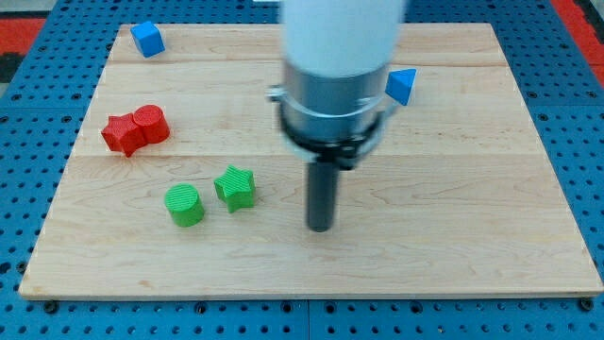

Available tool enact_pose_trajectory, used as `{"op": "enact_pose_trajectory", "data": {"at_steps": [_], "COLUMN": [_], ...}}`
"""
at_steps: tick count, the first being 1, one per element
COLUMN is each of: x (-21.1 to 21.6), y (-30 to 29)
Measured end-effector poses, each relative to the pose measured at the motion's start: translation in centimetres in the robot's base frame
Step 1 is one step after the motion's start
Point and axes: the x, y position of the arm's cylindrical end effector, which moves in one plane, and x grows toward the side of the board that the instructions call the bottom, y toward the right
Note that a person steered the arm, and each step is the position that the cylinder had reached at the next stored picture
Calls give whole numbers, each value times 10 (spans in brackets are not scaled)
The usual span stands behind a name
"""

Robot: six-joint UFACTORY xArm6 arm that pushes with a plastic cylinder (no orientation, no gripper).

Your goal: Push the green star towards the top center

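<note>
The green star [235, 187] lies on the wooden board [453, 236], left of the middle and toward the view's bottom. My tip [321, 227] rests on the board to the star's right and slightly lower, about a block's width and a half away, not touching it. A green cylinder [184, 205] stands just left of the star, with a small gap between them. The arm's white and grey body hangs over the board's top middle and hides part of it.
A red star [122, 133] and a red cylinder [150, 124] touch each other at the left. A blue cube [147, 39] sits at the top left corner. A blue triangular block [402, 85] shows right of the arm's body.
</note>
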Motion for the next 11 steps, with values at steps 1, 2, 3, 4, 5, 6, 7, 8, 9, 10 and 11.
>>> {"op": "enact_pose_trajectory", "data": {"at_steps": [1,2,3,4,5,6,7,8,9,10,11], "x": [2,-36,-85,-121,-101,-111,-150,-187,-209,-254,-259], "y": [-55,-72,-73,-73,-74,-104,-86,-47,-18,-18,-8]}}
